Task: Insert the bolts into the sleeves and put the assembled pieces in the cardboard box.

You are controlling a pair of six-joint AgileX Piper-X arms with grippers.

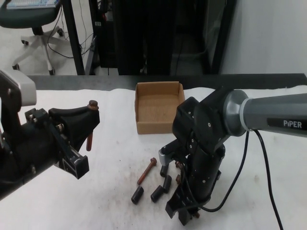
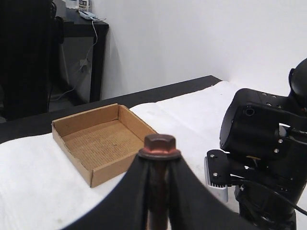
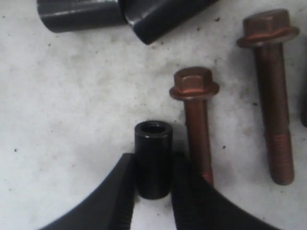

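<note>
**Left gripper holds a bolt upright while right gripper clamps a sleeve on the bench**

The left gripper [image 2: 156, 201] is closed on a copper-coloured bolt [image 2: 159, 145]. Its two black fingers [image 2: 129, 196] press the shank from either side. The bolt stands upright, with its flanged hexagonal head just above the fingertips. In the high view this gripper holds the bolt in the air above the white cloth [image 1: 110, 201] that covers the bench, well apart from the other parts. Ahead of the left gripper and lower down, the cardboard box [image 2: 120, 165] sits open on the cloth.

The right gripper [image 3: 153, 160] points down at the cloth. Its fingers [image 3: 115, 196] are clamped on the sides of a short black sleeve [image 3: 153, 143]. The sleeve's open end points out beyond the fingertips. Just outside one finger lies a loose bolt [image 3: 197, 124], with its shank running alongside the sleeve and close against that finger. A longer bolt [image 3: 271, 105] lies roughly parallel, farther out on the same side. Beyond the fingertips, apart from the clamped sleeve, two more sleeves [image 3: 79, 14] lie close together on the cloth. In the high view the box lies beyond the right arm [image 1: 206, 129], between the two arms.
</note>
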